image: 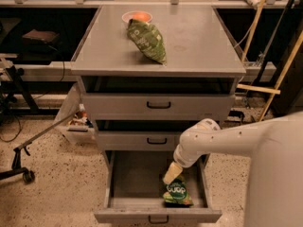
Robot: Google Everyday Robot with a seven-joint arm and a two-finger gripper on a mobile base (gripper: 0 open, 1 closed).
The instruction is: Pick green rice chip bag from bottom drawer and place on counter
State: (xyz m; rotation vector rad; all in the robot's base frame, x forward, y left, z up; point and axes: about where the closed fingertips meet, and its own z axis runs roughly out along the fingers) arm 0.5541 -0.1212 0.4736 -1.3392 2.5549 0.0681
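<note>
Hand (170,176) over bag (178,193), orange end frontward

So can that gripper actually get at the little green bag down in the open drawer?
Probably yes. The bottom drawer is pulled out, nothing lies on the green rice chip bag, and the gripper hangs right over the bag's upper end, inside the drawer opening.

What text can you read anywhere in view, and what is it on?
On the green rice chip bag in the bottom drawer: white lettering on a dark round logo, too blurred to read.
On the olive-green bag on the counter: white print, too small to read.
No other text shows. The gripper is at the chip bag's upper end.
</note>
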